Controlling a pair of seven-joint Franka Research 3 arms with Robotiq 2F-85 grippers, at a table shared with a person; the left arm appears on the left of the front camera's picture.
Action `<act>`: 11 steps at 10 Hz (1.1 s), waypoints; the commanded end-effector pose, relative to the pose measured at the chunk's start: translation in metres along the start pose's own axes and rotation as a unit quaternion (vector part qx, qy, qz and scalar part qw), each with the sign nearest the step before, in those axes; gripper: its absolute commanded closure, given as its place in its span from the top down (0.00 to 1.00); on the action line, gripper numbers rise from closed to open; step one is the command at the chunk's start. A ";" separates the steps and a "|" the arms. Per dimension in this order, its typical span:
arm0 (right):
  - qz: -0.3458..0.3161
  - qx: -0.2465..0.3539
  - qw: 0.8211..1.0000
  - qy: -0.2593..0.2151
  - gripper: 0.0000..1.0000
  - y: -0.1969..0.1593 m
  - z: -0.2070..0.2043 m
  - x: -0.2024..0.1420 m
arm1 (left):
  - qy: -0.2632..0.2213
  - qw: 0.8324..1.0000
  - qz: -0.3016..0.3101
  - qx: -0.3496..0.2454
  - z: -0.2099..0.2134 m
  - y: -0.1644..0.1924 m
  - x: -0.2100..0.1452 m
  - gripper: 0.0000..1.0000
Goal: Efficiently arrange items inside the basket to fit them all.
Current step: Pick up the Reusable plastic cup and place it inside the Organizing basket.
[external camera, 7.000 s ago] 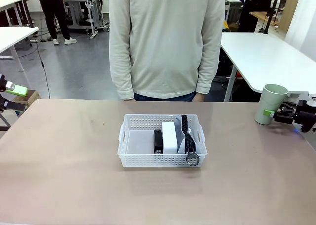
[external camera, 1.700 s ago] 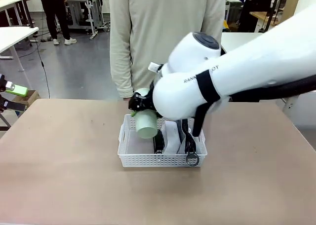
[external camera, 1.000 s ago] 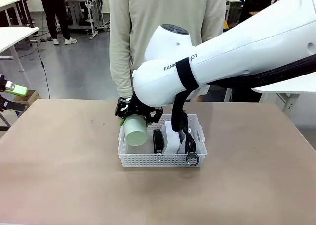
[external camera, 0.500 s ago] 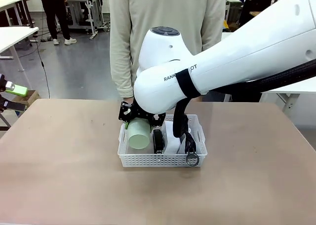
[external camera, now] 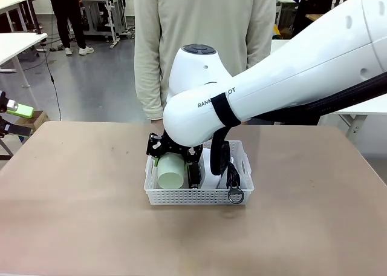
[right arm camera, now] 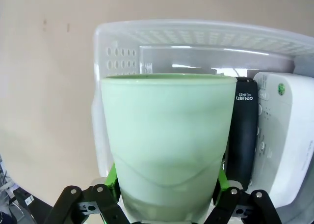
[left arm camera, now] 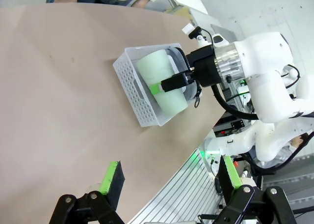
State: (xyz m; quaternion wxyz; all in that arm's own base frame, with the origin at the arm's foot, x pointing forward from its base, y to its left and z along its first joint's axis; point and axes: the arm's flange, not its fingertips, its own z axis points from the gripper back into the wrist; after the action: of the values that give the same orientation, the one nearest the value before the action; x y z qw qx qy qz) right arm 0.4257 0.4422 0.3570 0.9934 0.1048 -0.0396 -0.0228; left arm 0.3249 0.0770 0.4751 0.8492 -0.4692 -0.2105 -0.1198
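One basket [external camera: 158, 192], centre of the front frame, long axis left-right. Right gripper [external camera: 173, 154] clamped on the single pale green cup [external camera: 170, 171], lying on its side in the basket's left half, long axis running near-far, mouth toward the far side (closed base facing the lens in front view). One white box [right arm camera: 287, 135] at right edge of the right wrist frame, one black stapler [right arm camera: 242, 140] between it and the cup, both lengthwise parallel to the cup. One pouch strap [external camera: 232, 178] at basket's right. Left gripper [left arm camera: 169, 179] at the bottom of the left wrist frame, jaws spread wide, nothing between.
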 end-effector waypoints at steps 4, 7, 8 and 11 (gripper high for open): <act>-0.007 -0.015 1.000 -0.003 0.85 0.007 -0.018 0.002 | 0.001 1.000 -0.006 -0.005 0.002 0.000 -0.001 1.00; -0.005 -0.015 1.000 -0.005 0.85 0.007 -0.018 0.002 | 0.001 1.000 -0.006 -0.005 0.002 0.000 -0.001 1.00; -0.003 -0.013 1.000 -0.001 1.00 0.008 -0.018 0.003 | 0.001 1.000 -0.006 -0.005 0.002 0.000 -0.001 1.00; -0.004 -0.010 1.000 -0.004 1.00 0.006 -0.014 0.001 | 0.001 1.000 -0.006 -0.005 0.002 0.000 -0.001 1.00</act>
State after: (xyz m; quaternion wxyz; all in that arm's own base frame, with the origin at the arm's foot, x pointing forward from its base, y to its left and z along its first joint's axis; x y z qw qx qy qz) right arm 0.4280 0.4476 0.3422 0.9943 0.1001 -0.0308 -0.0218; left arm 0.3249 0.0770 0.4751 0.8492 -0.4692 -0.2105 -0.1198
